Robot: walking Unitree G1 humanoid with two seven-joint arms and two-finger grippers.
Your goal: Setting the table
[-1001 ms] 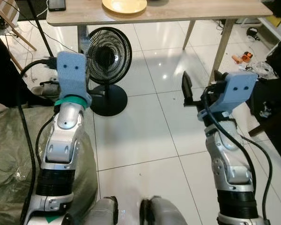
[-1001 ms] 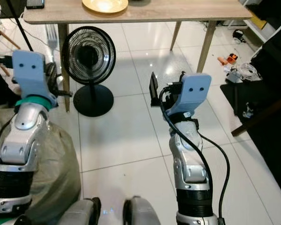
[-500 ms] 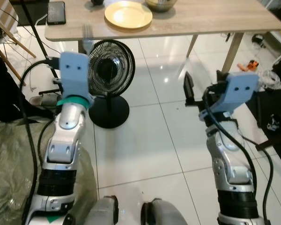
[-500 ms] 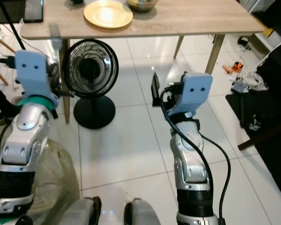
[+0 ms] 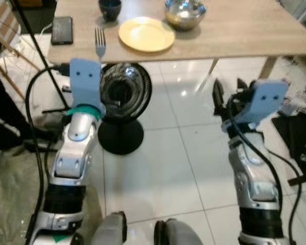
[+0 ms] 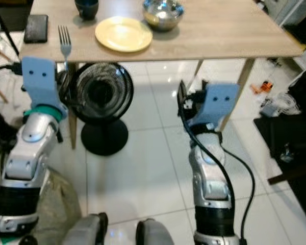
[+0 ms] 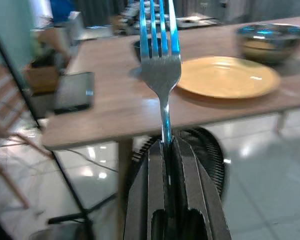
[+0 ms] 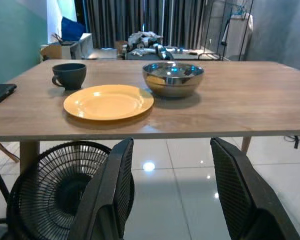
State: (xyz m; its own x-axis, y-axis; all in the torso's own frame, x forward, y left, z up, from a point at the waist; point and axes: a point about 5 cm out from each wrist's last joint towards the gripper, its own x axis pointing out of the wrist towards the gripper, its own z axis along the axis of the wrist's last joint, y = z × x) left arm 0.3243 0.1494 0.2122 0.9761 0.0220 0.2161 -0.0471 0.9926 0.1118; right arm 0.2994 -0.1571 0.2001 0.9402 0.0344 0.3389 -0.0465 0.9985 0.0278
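Pale wood makes up the table (image 6: 234, 35) ahead of both your grippers, its top smooth and matt. Under its near edge stands a black wire-caged fan (image 6: 99, 97) on a round base, just below and beyond your left gripper (image 7: 166, 150), between you and the table. On the tabletop you have a flat yellow plate (image 8: 108, 101), a shiny steel bowl (image 8: 173, 77) beside it, a dark cup (image 8: 69, 74) behind the plate and a black phone (image 7: 75, 91) near the corner. Your left arm is raised with its jaws clamped together on the handle of a metal fork (image 7: 160, 60), tines pointing forward. Your right gripper (image 8: 172, 195) is held level at the table edge, jaws wide apart and holding nothing, plate and bowl beyond the gap.
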